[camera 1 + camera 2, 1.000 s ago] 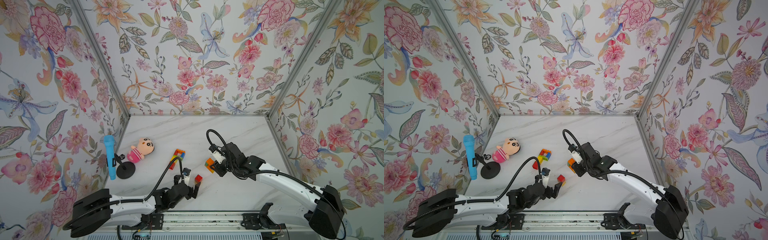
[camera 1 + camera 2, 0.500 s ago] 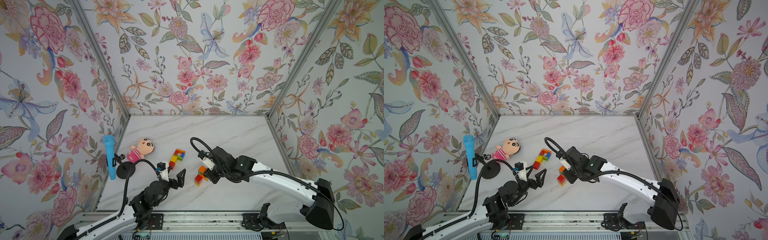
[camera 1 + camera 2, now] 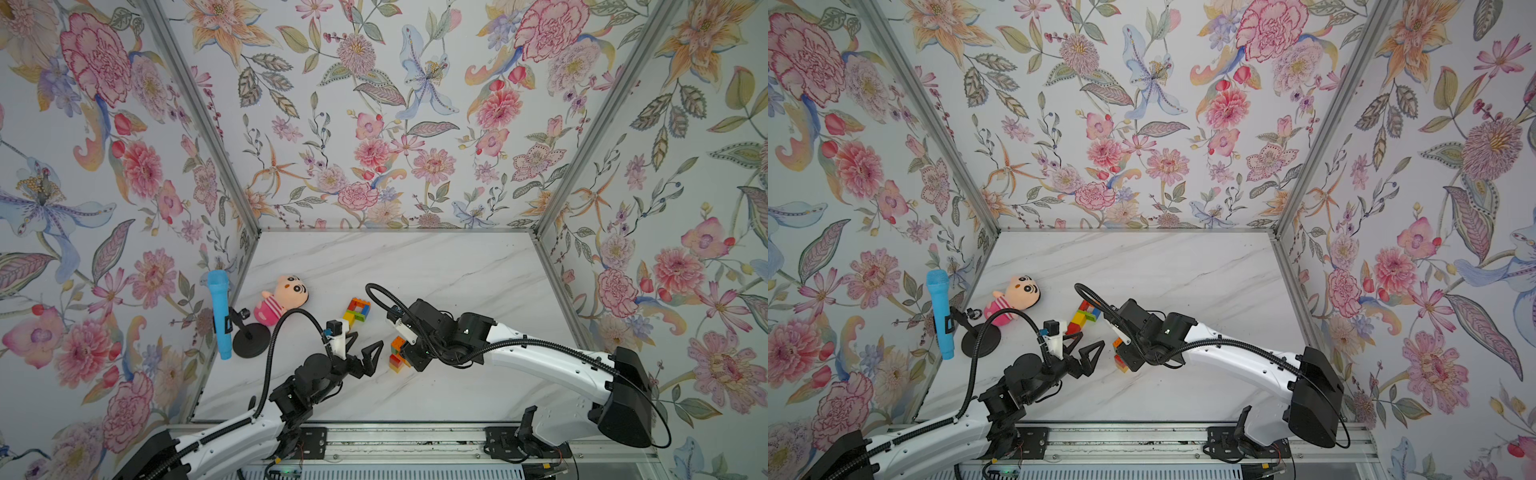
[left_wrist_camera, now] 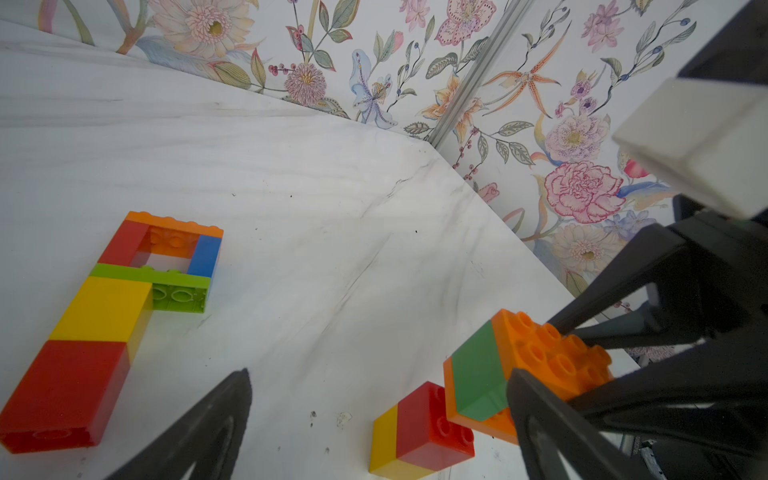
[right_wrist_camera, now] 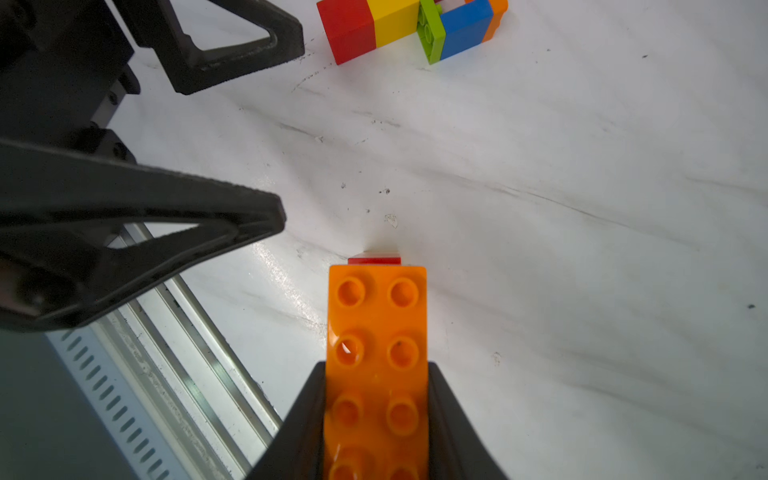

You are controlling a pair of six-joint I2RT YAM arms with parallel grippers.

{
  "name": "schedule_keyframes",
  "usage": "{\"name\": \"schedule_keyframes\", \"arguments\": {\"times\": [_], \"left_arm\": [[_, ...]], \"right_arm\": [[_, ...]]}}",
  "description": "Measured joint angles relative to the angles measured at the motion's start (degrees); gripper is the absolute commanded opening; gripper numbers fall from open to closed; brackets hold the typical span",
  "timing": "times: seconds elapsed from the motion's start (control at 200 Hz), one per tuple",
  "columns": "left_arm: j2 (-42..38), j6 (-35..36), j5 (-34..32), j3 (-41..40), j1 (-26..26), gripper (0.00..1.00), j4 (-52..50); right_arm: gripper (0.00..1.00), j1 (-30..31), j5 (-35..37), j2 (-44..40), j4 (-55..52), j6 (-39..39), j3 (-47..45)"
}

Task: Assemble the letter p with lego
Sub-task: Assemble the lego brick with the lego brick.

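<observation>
The lego letter lay flat on the marble surface, left of centre and about midway between the far edge and the near edge by the metal rail. The left wrist view showed how the letter was built. A long red brick and a yellow one made the stem, a green bar crossed it, and a red side, an orange top and a blue side closed a square loop.

Closer to the near edge, a stack of orange, green and orange bricks was clenched in the right claw. The claw gripped the long sides of the top orange brick. The stack hung tilted, with its low corner over a red-and-yellow pair standing on the surface. Whether stack and pair touched could not be told. In both top views the stack appeared just above the pair.

The left claw was released. Its black fingers were spread wide and held nothing, and they pointed at the pair from the left.

Toward the left edge lay a plush doll with a pink striped body. Beside the doll, a blue microphone was clipped to a black stand at that edge. Floral walls enclosed the left, far and right edges.
</observation>
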Motion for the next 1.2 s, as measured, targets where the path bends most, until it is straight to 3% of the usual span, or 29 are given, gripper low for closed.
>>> {"name": "schedule_keyframes", "arguments": {"times": [1.201], "left_arm": [[8.63, -0.22, 4.0, 1.77, 0.35, 0.99, 6.95]], "right_arm": [[0.26, 1.09, 1.6, -2.43, 5.11, 1.42, -5.4]]}}
